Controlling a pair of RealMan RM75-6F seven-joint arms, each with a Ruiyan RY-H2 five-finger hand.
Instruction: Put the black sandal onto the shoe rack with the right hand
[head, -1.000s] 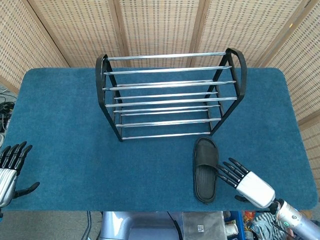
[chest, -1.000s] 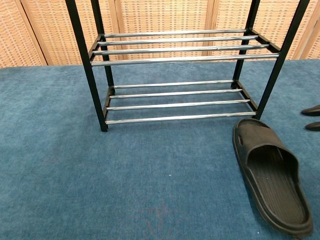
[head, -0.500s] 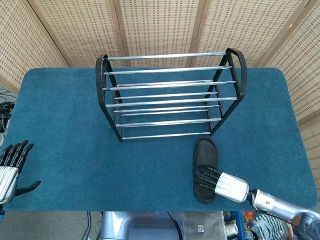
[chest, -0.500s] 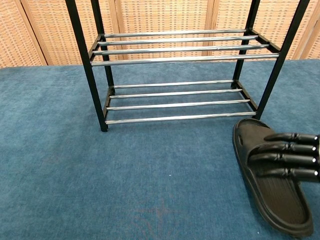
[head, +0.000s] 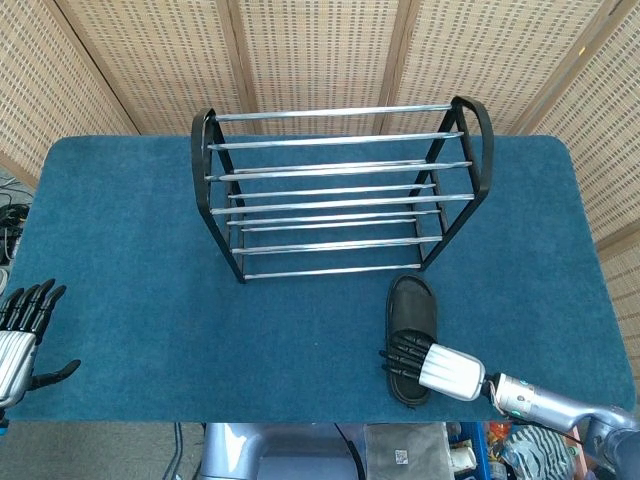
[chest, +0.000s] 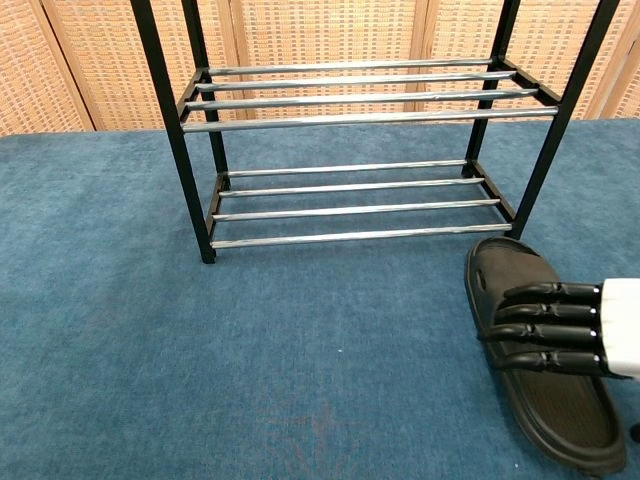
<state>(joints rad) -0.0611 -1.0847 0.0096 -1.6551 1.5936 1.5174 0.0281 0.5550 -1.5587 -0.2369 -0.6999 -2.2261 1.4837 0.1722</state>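
Note:
The black sandal (head: 411, 310) lies flat on the blue table, toe toward the shoe rack (head: 340, 190), just off the rack's front right leg. My right hand (head: 425, 362) reaches in from the right and lies across the sandal's footbed just behind the strap, fingers (chest: 545, 312) stretched out straight over it and pointing left. In the chest view the sandal (chest: 515, 268) shows the same hand (chest: 575, 328) on top of it; no grip around the sandal shows. My left hand (head: 20, 330) is open at the table's front left edge, far from the sandal. The rack (chest: 350, 150) has three tiers of chrome bars.
The blue carpet-like cover (head: 130, 230) spans the whole table. Woven panel screens (head: 320, 50) stand behind the rack. The rack's black end frames (chest: 175, 140) rise at both sides of its bars.
My right hand has swung from beside the sandal's right edge to lie across its footbed just behind the strap, then slid a little further left. The sandal and left hand have stayed put.

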